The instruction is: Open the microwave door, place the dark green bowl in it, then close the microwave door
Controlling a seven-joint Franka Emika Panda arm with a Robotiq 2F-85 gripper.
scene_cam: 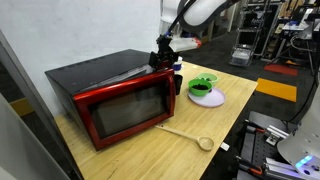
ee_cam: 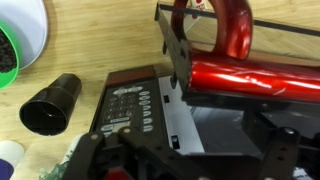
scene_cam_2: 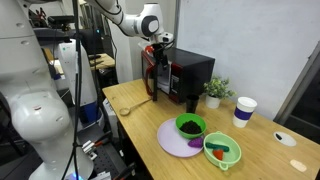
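Note:
The microwave (scene_cam: 100,85) stands on a wooden table, its glossy red front visible in both exterior views (scene_cam_2: 185,72). The microwave door (ee_cam: 255,78) is ajar: in the wrist view a gap shows the dark cavity beside the control strip (ee_cam: 135,105). My gripper (scene_cam: 165,58) is open at the door's free top corner, near the control-strip side, with nothing held; it also shows in an exterior view (scene_cam_2: 158,52) and the wrist view (ee_cam: 190,150). The dark green bowl (scene_cam_2: 190,126) (scene_cam: 203,86) sits on a lavender plate (scene_cam_2: 175,142), apart from the gripper.
A lime-green bowl (scene_cam_2: 225,152) holding a red item and a dark green one lies by the plate. A wooden spoon (scene_cam: 190,135) lies in front of the microwave. A black cylinder (ee_cam: 50,105) lies beside the microwave. A white cup (scene_cam_2: 243,110) and a small plant (scene_cam_2: 215,92) stand further back.

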